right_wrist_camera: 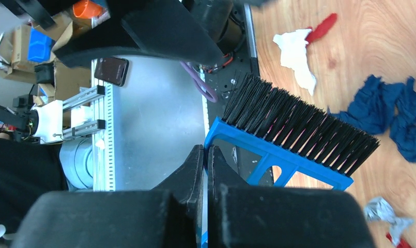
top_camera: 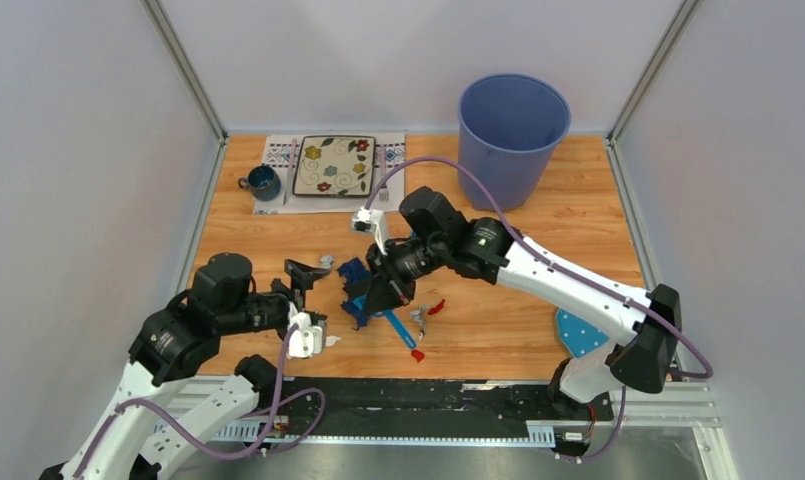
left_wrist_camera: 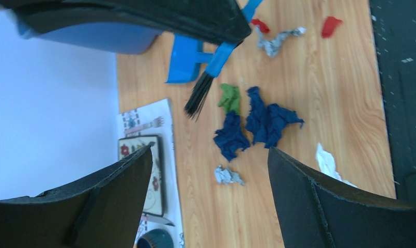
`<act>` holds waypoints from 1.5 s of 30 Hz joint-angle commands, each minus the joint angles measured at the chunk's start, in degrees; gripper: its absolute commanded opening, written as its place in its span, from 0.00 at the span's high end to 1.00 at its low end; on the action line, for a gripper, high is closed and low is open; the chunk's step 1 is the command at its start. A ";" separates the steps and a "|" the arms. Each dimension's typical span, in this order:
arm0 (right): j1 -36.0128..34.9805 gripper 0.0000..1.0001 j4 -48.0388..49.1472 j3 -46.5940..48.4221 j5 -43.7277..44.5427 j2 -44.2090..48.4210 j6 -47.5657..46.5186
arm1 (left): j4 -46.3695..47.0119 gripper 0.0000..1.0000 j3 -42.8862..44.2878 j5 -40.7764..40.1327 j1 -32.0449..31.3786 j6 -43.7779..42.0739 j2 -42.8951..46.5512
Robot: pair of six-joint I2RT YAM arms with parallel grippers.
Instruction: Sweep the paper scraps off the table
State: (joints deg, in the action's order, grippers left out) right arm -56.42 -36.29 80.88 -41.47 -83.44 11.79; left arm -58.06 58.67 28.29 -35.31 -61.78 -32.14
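Note:
Several crumpled paper scraps lie mid-table [top_camera: 538, 250]: dark blue ones [top_camera: 353, 272], red bits [top_camera: 436, 307], a silver-grey bit [top_camera: 418, 318] and a white one [top_camera: 331, 340]. The left wrist view shows the dark blue scraps [left_wrist_camera: 270, 121], a green one [left_wrist_camera: 230, 97], a grey one [left_wrist_camera: 227, 175] and a white one [left_wrist_camera: 327, 161]. My right gripper [top_camera: 383, 285] [right_wrist_camera: 206, 155] is shut on a blue brush [right_wrist_camera: 298, 139], its black bristles well above the scraps. My left gripper [top_camera: 313, 295] [left_wrist_camera: 210, 150] is open and empty, just left of the scraps.
A blue bin [top_camera: 513, 135] stands at the back right. A patterned placemat [top_camera: 278, 150] with a flowered plate [top_camera: 334, 165] and a dark mug [top_camera: 263, 182] lies at the back left. A blue polka-dot cloth [top_camera: 583, 330] lies near the right arm's base.

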 commanded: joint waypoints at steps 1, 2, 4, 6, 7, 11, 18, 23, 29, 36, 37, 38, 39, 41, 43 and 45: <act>-1.76 1.00 2.63 4.72 -1.14 -3.74 1.13 | -3.81 0.10 -3.21 5.10 0.15 -8.52 -0.64; -1.76 1.00 2.63 4.98 -1.33 -4.10 1.13 | -3.81 0.10 -3.48 5.37 0.15 -9.23 -0.82; -1.85 1.00 2.72 5.51 -1.76 -4.89 1.13 | -3.81 0.10 -3.83 5.98 0.15 -10.99 -1.08; -1.85 1.00 3.16 5.51 -2.91 -5.24 1.30 | -3.81 0.10 -4.09 6.42 0.15 -13.44 -1.17; -1.85 1.00 3.07 5.86 -3.61 -5.68 1.39 | -3.55 0.10 -4.18 6.34 0.15 -14.24 -1.17; -1.85 1.00 2.37 7.01 -3.26 -7.26 2.00 | -1.97 0.11 -4.62 6.33 0.15 -19.25 -0.38; -2.73 1.00 4.92 9.99 -5.37 -10.07 3.59 | 2.78 0.27 -4.19 8.35 0.15 -13.99 -4.33; -2.73 1.00 5.09 9.73 -5.20 -9.46 3.32 | -0.82 0.40 -2.86 7.83 0.15 -14.25 -6.97; -3.17 1.00 6.15 10.26 -6.69 -10.69 3.33 | 1.02 0.63 -2.78 8.00 0.15 -11.62 -8.55; -2.90 1.00 3.96 9.91 -5.11 -9.55 1.04 | 1.63 1.00 -2.07 7.31 0.07 -7.58 -9.08; -2.55 1.00 3.34 9.91 -3.72 -9.11 0.78 | 2.51 1.00 -2.16 5.65 0.07 -5.57 -9.17; -1.33 1.00 2.73 9.47 -2.66 -8.59 0.78 | 3.47 1.00 -2.68 4.50 0.15 -0.50 -9.34; -0.36 0.92 2.02 8.95 -1.78 -6.93 1.04 | 5.57 1.00 -3.04 3.18 0.15 2.34 -9.52; 3.31 0.56 2.01 7.72 0.16 -4.38 1.74 | 6.99 1.00 -4.00 -1.03 0.15 9.79 -10.30; 5.70 0.38 2.10 6.05 4.79 0.63 2.01 | 8.23 1.00 -4.18 -4.28 0.15 14.82 -11.71; 7.73 0.25 1.93 3.69 8.85 6.06 0.70 | 8.40 1.00 -3.48 -4.74 0.15 22.64 -12.85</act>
State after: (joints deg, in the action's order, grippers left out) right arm -53.01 -34.26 86.74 -41.32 -89.06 13.89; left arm -53.82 54.17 27.70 -35.31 -55.70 -42.74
